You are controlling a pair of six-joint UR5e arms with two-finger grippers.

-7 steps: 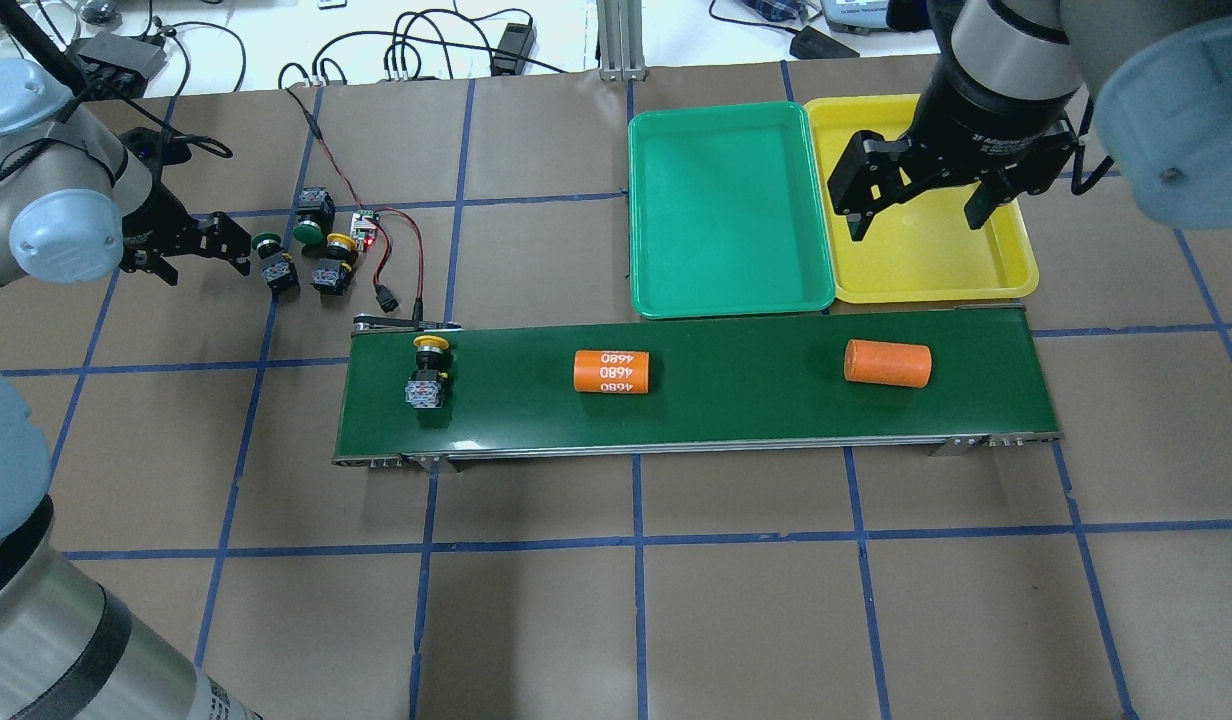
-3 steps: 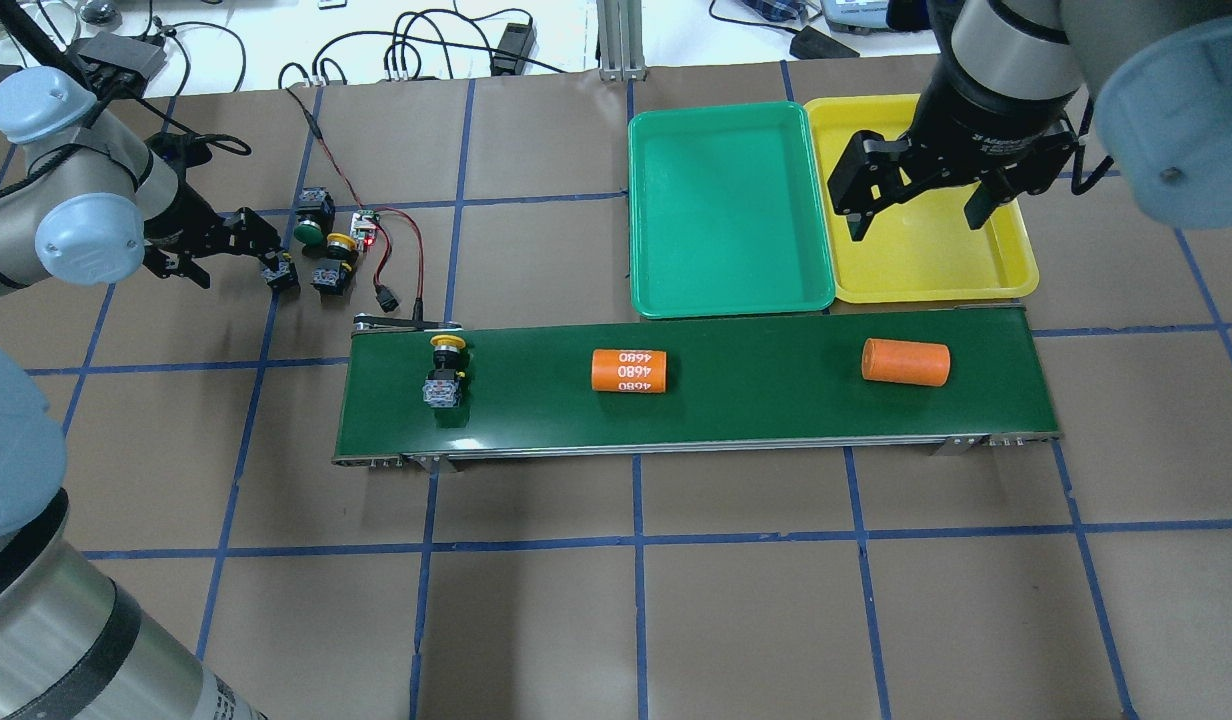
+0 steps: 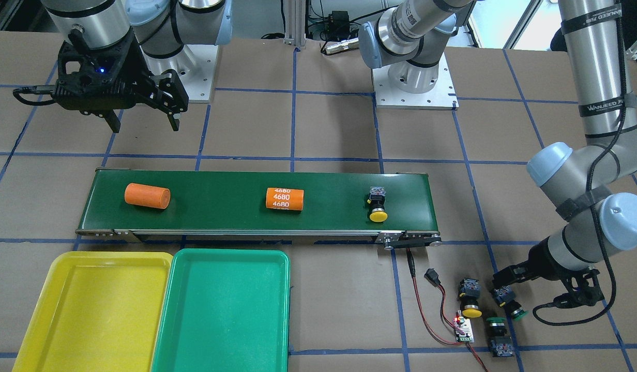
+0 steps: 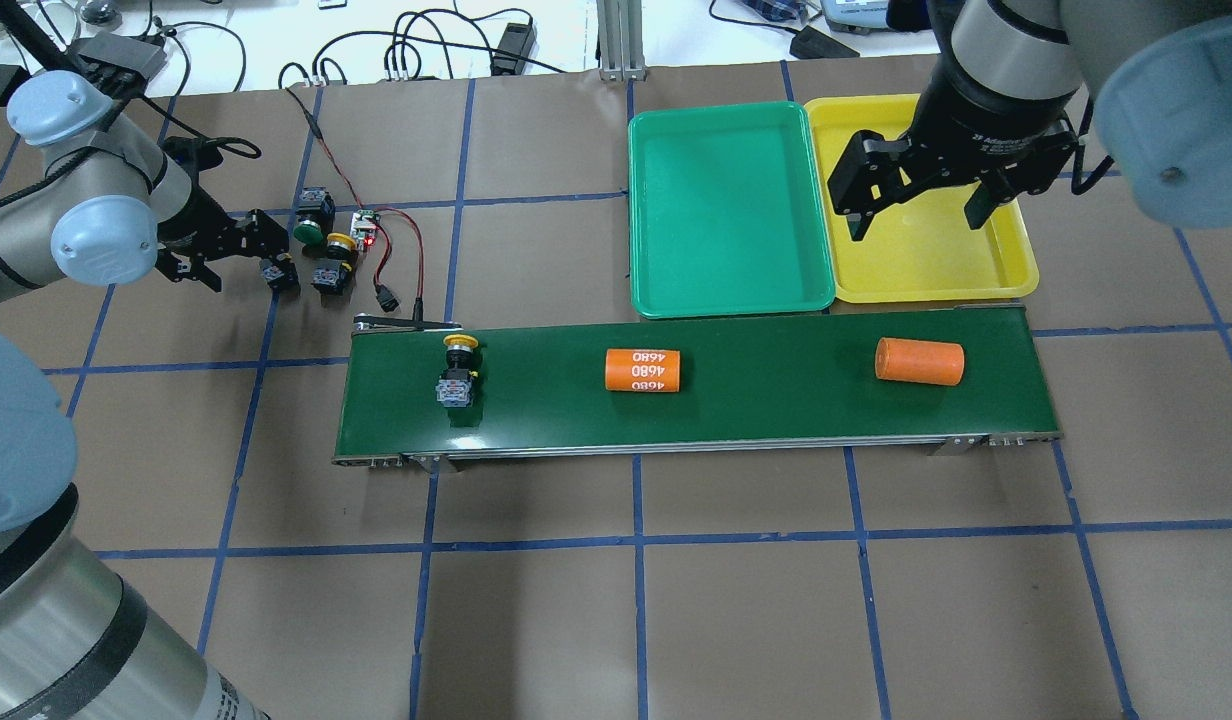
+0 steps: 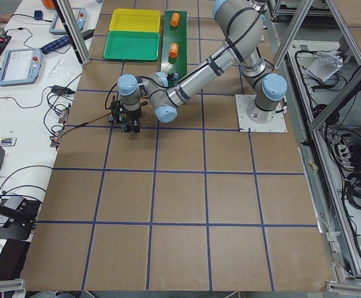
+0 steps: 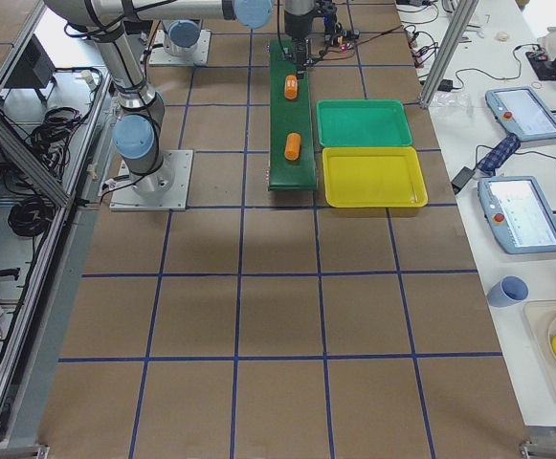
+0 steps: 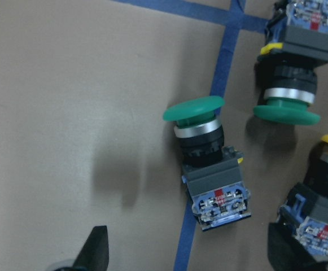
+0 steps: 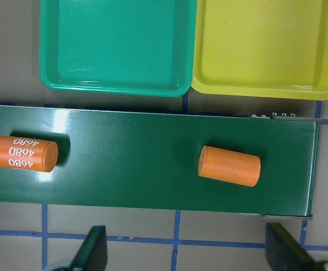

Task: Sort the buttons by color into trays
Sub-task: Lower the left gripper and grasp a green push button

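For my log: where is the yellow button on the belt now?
In the overhead view the yellow button lies near the left end of the conveyor belt, left of the orange cylinder marked 4680.

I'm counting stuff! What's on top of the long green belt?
One yellow button lying on its side, an orange cylinder marked 4680 and a plain orange cylinder. Nothing covers the belt, so its whole top shows.
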